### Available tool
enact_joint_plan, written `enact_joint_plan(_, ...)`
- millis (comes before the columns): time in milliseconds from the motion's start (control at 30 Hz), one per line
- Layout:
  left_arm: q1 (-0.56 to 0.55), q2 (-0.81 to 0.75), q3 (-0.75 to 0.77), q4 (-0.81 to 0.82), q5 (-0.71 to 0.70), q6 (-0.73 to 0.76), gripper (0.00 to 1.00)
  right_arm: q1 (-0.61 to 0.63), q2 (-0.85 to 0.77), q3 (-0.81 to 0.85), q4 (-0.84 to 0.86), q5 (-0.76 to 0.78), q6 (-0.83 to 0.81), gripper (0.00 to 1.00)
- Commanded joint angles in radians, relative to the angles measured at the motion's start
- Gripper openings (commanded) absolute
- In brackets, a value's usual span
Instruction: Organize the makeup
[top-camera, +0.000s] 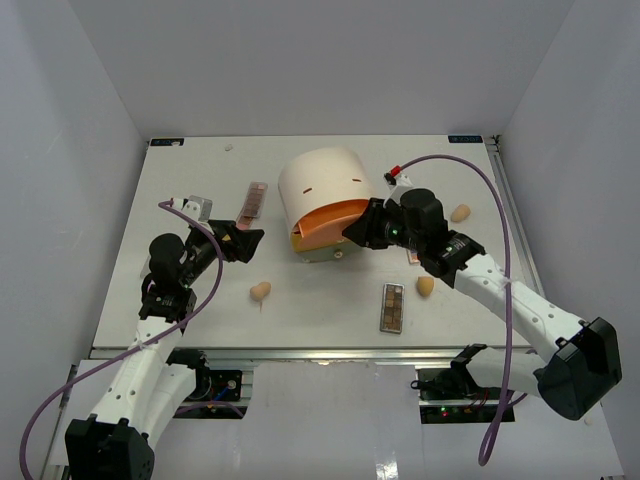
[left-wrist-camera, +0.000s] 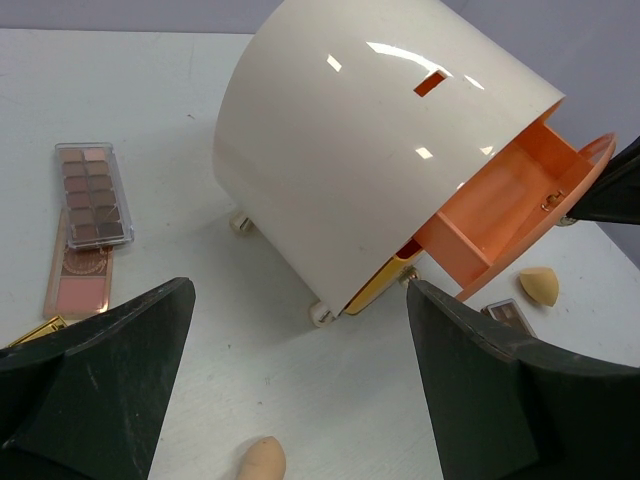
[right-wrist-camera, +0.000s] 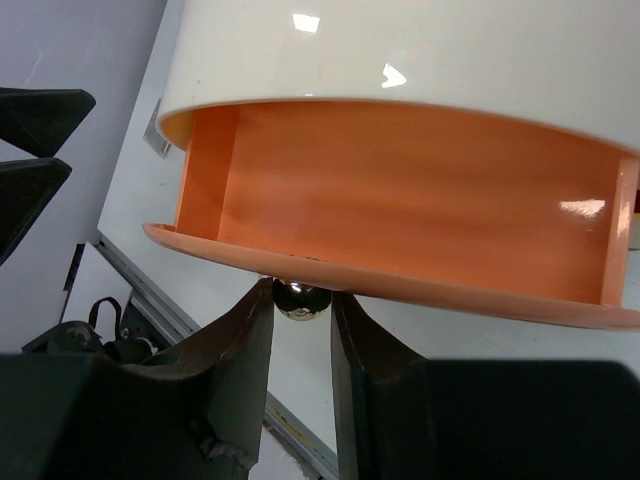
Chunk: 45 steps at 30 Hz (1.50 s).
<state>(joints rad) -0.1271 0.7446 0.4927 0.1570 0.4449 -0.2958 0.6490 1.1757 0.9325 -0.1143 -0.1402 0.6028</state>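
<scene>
Near the left fingers (left-wrist-camera: 100, 380), beige sponge (left-wrist-camera: 262, 460).

Brown palettes (top-camera: 392, 307) lie flat, well apart; beige sponges (top-camera: 260, 290) (egg-shaped, three) lie scattered.

only partly seen in left wrist view: gold bar (left-wrist-camera: 35, 330) clipped by left edge, sponge (left-wrist-camera: 262, 460) clipped by bottom edge, palette (left-wrist-camera: 508, 313) half behind finger (left-wrist-camera: 510, 400) of left gripper (left-wrist-camera: 300, 288), yellow drawer (left-wrist-camera: 385, 280) mostly under cylinder (left-wrist-camera: 340, 150).
</scene>
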Motion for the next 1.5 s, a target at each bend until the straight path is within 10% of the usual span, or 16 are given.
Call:
enact_joint_plan(0,0.004,-0.001,0.038,-0.005,0.002,0.013,0.98,-0.003,-0.046,-0.05,0.011,-0.079,-0.043,0.24)
enact_joint_plan(700,0.004,0.017,0.039,-0.009,0.005,0.017,0.98,-0.028,-0.144,-0.03,-0.097,-0.194,-0.124,0.31)
enact_joint_plan(1000,0.004,0.032,0.041,-0.01,0.022,0.015,0.98,-0.059,-0.17,-0.048,-0.081,-0.218,-0.153,0.68)
enact_joint_plan(1467,0.003,0.05,0.037,-0.089,0.021,-0.1,0.98,-0.249,-0.355,-0.111,-0.219,-0.498,-0.511,0.98)
